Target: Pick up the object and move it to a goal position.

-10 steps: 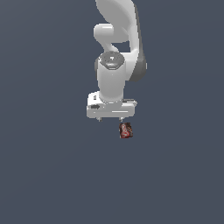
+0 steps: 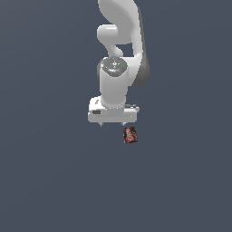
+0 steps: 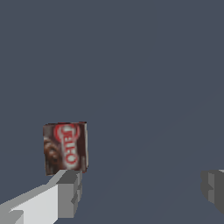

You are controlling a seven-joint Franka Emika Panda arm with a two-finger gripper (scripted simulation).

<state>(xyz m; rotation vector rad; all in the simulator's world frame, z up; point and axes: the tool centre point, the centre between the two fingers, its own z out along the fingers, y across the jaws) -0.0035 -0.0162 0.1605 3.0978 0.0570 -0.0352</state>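
The object, a tiny dark red-brown box with a red-and-white label (image 2: 130, 135), sits just below the side of the white hand toward the exterior view's right. My gripper (image 2: 112, 124) hovers over it, open and empty. In the wrist view the box (image 3: 65, 148) stands just beyond the tip of one grey finger (image 3: 68, 192). It is off to that side, not centred between the fingers. The other finger (image 3: 213, 188) is far across the frame. The gripper's midpoint (image 3: 140, 186) lies over bare floor. No goal marker shows.
A plain dark grey-blue floor (image 2: 54, 181) fills both views. The white arm (image 2: 118, 41) rises above the hand in the exterior view.
The arm's wrist has sunk slightly and shifted a little toward the exterior view's left. The box has not moved.
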